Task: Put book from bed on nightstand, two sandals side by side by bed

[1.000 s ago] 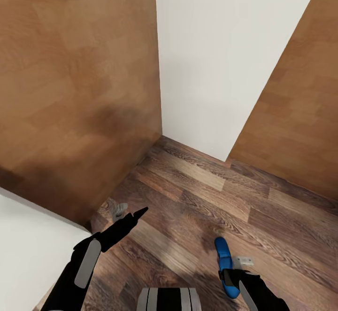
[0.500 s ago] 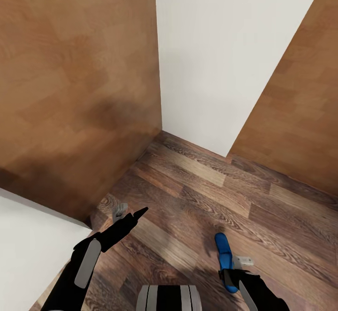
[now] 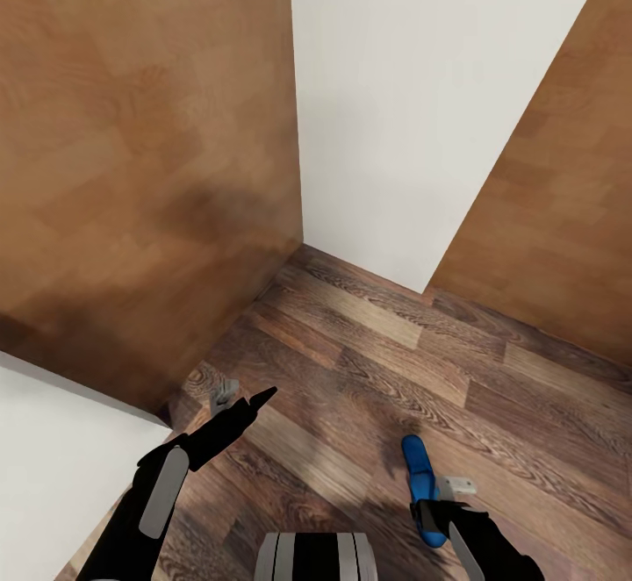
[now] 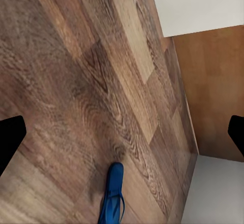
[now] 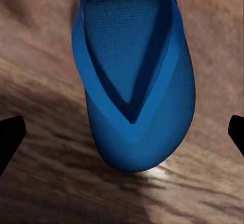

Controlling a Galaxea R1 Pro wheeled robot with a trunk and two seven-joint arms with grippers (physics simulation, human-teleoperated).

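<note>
While over the sandal [image 5: 134, 82], right hand [image 5: 122, 132] spread wide, apart.

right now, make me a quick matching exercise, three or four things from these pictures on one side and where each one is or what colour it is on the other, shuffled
Things:
1. sandal
2. left gripper
3. white wall
4. floor

Descriptions:
A. dark wood planks
B. bright blue, lying by the right gripper
C. stands between two brown wooden panels
D. black, pointing forward over the planks, holding nothing

Pairs: 1-B, 2-D, 3-C, 4-A
</note>
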